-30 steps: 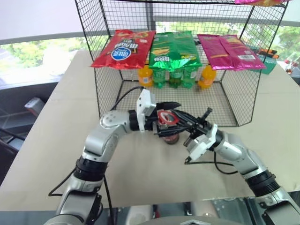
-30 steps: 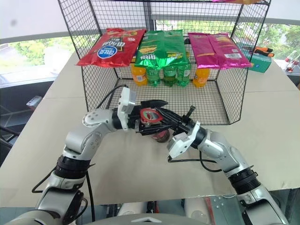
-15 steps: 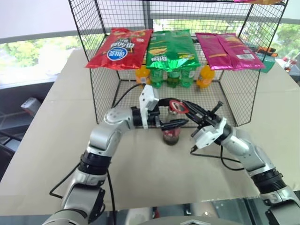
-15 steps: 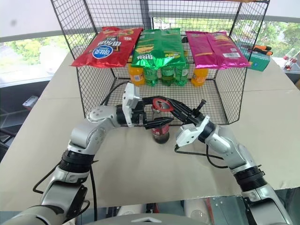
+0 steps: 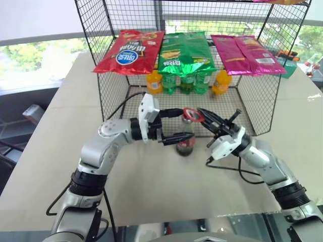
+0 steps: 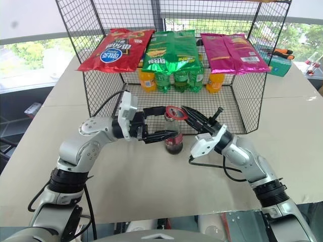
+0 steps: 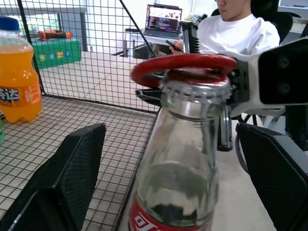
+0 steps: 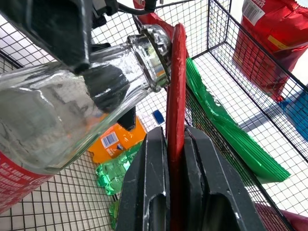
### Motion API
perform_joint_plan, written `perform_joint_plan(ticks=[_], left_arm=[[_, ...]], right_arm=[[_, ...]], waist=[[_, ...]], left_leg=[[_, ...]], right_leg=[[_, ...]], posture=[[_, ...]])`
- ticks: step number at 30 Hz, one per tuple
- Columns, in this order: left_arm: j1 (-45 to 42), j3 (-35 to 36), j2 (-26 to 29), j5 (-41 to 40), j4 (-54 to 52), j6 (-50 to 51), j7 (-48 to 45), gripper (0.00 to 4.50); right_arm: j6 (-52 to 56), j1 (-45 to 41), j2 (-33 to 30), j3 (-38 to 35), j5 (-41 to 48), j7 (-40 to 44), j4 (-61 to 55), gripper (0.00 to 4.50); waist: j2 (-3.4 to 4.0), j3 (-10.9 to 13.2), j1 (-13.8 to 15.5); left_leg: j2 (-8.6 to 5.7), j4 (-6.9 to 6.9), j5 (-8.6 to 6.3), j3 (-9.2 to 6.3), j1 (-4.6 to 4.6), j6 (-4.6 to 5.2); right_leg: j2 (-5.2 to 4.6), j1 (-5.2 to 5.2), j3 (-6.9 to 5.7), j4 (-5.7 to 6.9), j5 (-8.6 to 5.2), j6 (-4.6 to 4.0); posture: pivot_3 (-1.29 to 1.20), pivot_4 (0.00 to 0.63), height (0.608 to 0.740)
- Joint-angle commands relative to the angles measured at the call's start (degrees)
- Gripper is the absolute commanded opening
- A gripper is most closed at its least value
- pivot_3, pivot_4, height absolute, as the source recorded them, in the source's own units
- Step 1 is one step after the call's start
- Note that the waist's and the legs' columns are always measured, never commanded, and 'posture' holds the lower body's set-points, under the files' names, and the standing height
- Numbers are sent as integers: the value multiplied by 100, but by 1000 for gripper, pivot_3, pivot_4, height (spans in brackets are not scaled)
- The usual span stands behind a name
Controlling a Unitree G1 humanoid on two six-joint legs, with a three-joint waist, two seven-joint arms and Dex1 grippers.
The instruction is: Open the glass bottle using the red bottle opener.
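Seen from the head camera, the glass bottle point(image 5: 185, 142) is stood upright on the tabletop point(image 5: 151, 186) just before a wire rack point(image 5: 108, 91). The left gripper point(image 5: 177, 124) is held level with jaws released, one finger either side of the bottle's neck. The red bottle opener point(image 5: 192, 114) is clenched in the right gripper point(image 5: 208, 118), its ring laid over the cap.

In the left wrist view, the ring is seen resting on the crimped cap point(image 7: 195, 90), black fingers point(image 7: 79, 159) apart from the glass.

In the right wrist view, the opener's handle is pinched between shut jaws.
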Motion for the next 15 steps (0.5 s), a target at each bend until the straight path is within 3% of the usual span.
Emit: perform_joint_plan(ticks=[1,6,8,15], left_arm=[[5,-32,68,-75,-157,-31,-153,3758],[13,-125,67,13,-76,-46,-254,1456],[3,-170,48,40,-53,-70,-263,1200],[6,-199,35,52,-82,-63,-244,1190]], right_arm=[[187,162,-116,197,-219,325,228,0],[209,207,-105,208,-219,330,156,0],[214,232,-90,227,-200,336,113,0],[137,384,-47,530,340,758,-210,0]], waist=[[0,0,-1],[1,0,2],[1,-1,4],[1,0,11]], left_leg=[[0,0,0,0,0,0],[1,-3,0,-2,-1,0],[-1,-6,0,-1,1,0],[-1,-21,-1,-2,-3,2]], right_leg=[[0,0,0,0,0,0],[0,0,-2,-4,0,0],[-4,2,-2,-9,0,0],[-5,3,-6,-28,1,-1]], posture=[[0,150,740],[0,150,740],[0,150,740],[0,150,740]])
